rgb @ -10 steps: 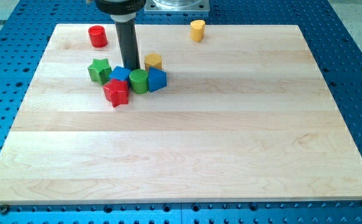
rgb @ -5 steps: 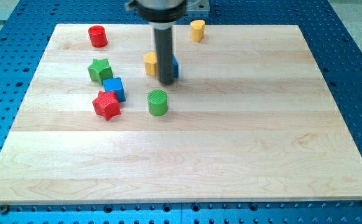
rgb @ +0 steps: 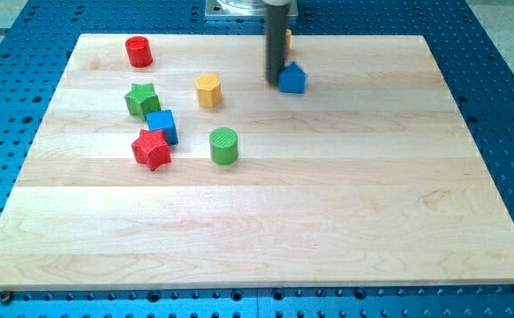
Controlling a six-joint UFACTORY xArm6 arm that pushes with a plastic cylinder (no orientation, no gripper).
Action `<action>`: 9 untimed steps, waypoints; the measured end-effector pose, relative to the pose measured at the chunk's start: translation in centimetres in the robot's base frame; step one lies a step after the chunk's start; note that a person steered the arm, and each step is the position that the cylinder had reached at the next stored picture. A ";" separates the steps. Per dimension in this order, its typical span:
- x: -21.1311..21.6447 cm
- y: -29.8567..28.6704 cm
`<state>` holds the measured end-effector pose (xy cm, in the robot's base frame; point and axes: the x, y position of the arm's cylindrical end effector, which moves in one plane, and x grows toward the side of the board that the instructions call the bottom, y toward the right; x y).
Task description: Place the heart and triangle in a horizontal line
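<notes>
My tip [rgb: 275,83] is a bare rod with no hand to open or close and nothing held. It rests near the tabletop's [rgb: 328,230] top edge, touching the left side of the blue triangle [rgb: 292,78]. The yellow heart [rgb: 286,38] sits just behind the rod, mostly hidden. Toward the top left corner lie the red cylinder [rgb: 138,51], green star [rgb: 140,99], blue cube [rgb: 162,126], red star [rgb: 151,149], yellow hexagon [rgb: 207,90] and green cylinder [rgb: 224,145].
</notes>
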<state>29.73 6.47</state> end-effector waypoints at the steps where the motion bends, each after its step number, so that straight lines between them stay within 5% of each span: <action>1: 0.0 1.5; 4: 3.8 4.8; 6: 10.1 6.6; 9: 4.6 9.5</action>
<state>34.31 15.92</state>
